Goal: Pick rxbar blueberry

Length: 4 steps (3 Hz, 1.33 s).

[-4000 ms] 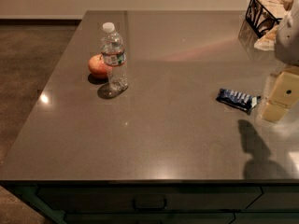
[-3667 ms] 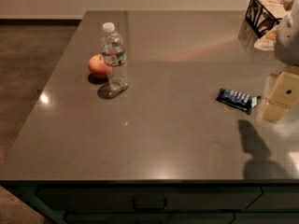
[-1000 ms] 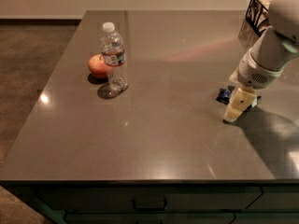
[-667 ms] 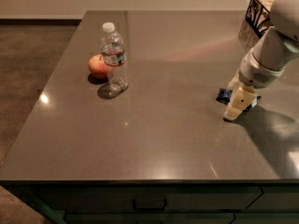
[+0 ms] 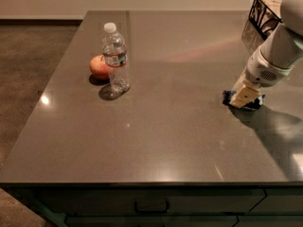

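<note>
The rxbar blueberry (image 5: 228, 98) lies flat on the grey counter (image 5: 170, 126) at the right. Only its dark blue ends show, on either side of my gripper. My gripper (image 5: 245, 96) with cream-coloured tips has come straight down on top of the bar and covers most of it. The white arm (image 5: 274, 56) reaches in from the upper right.
A clear water bottle (image 5: 115, 58) stands at the left of the counter with a red apple (image 5: 98, 66) right behind it. A black wire basket (image 5: 263, 14) sits at the back right corner. A drawer handle (image 5: 150, 206) shows below the front edge.
My gripper has moved from the counter's right edge leftward and lowered onto the bar. In the last second it began to close on it. The bar, bottle and apple have not moved.
</note>
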Each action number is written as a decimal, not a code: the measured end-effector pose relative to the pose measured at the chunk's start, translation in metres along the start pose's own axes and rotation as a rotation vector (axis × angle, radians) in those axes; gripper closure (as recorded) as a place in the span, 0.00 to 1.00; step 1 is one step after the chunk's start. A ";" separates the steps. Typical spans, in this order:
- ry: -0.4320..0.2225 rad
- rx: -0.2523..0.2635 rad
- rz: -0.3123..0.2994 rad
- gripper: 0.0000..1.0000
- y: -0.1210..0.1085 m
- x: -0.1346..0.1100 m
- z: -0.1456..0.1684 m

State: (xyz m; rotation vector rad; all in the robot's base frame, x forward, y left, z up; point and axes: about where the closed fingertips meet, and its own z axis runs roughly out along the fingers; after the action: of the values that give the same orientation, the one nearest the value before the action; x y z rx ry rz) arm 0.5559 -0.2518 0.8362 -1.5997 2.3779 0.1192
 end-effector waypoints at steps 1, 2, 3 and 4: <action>0.000 0.000 0.000 1.00 0.000 0.000 0.000; -0.067 -0.044 -0.049 1.00 0.022 -0.040 -0.020; -0.162 -0.107 -0.121 1.00 0.047 -0.096 -0.048; -0.238 -0.153 -0.175 1.00 0.063 -0.138 -0.068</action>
State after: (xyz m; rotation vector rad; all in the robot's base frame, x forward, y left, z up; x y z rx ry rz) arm 0.5345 -0.1184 0.9336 -1.7451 2.0835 0.4399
